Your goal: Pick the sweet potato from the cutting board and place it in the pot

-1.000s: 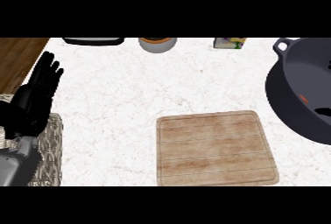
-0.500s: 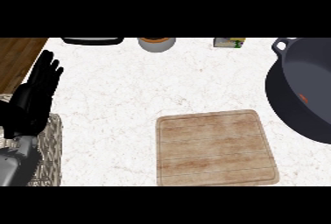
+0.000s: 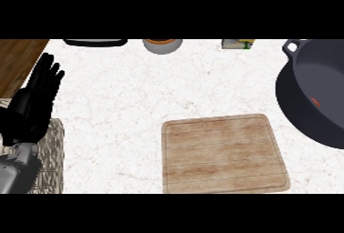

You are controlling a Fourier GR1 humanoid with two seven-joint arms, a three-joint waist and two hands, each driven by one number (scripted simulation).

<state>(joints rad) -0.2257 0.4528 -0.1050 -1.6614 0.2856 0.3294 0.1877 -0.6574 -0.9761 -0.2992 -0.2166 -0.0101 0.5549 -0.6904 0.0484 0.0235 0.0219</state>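
Head view: I see the pot (image 3: 316, 95) at far right, a small orange sliver (image 3: 315, 102) inside, too little of the sweet potato to tell its axis. Cutting board (image 3: 224, 154) near centre. Left hand (image 3: 32, 105) rests at left edge, fingers straight and apart.

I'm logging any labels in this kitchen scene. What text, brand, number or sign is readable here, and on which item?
None can be read.
Small box at the counter's far edge: green and yellow print, too small to read.
Pot, cutting board, small bowl: no markings visible.
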